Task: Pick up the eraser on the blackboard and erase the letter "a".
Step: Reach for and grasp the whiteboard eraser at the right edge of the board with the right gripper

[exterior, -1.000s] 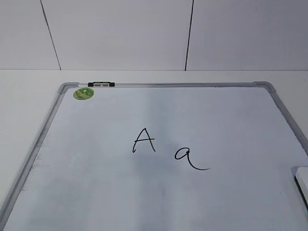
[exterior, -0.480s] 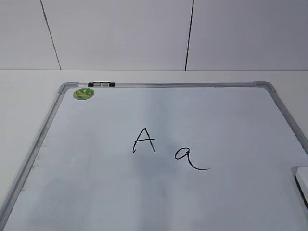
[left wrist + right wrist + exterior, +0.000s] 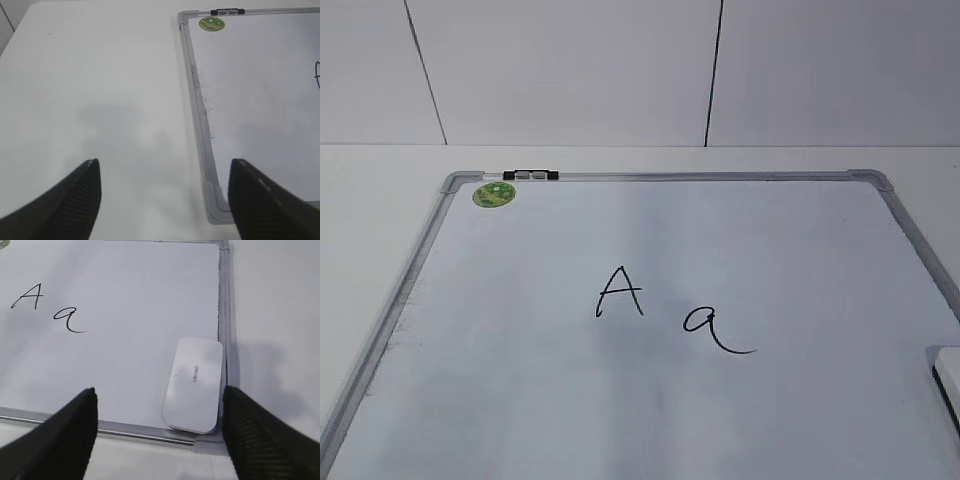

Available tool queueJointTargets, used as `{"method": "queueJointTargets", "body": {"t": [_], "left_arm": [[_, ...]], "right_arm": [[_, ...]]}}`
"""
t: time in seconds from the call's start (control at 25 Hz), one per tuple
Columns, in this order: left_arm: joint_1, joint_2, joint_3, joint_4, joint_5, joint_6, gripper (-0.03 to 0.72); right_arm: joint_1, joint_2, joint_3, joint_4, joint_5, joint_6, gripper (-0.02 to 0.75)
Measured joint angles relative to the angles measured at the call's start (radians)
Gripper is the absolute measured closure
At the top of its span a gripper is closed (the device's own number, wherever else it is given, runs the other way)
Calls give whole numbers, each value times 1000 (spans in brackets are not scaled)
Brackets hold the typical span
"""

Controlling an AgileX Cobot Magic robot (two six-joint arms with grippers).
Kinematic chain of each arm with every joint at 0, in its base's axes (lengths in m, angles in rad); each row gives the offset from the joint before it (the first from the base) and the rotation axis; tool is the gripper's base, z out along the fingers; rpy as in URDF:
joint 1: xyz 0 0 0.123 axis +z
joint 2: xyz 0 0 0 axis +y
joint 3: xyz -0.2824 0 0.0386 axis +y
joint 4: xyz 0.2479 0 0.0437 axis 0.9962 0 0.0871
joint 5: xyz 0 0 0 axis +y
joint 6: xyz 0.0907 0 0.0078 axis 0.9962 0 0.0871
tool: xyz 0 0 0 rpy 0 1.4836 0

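The blackboard [image 3: 520, 400] is a white board with a silver-grey frame, lying flat. On it is a capital "A" [image 3: 619, 290] and, to its right, the letter "a" [image 3: 704, 322] with a curling tail. The eraser [image 3: 195, 384], white with a black base, lies in the board's near right corner; only its edge shows in the exterior view [image 3: 948, 375]. My right gripper [image 3: 159, 434] is open above the board's near frame, the eraser just ahead between the fingers. My left gripper [image 3: 164, 197] is open over the table, left of the board's near left corner [image 3: 216, 202].
A round green sticker [image 3: 493, 194] and a black clip [image 3: 531, 176] sit at the board's far left corner. White table [image 3: 100, 90] surrounds the board. A panelled wall [image 3: 570, 70] stands behind the table.
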Motion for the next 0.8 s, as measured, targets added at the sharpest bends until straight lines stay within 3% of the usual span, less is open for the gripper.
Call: {"method": "queueJointTargets", "body": {"t": [0.8], "left_arm": [[0, 74, -92, -38, -60, 0, 97]], "right_arm": [[0, 0, 0, 0, 0, 0, 146]]}}
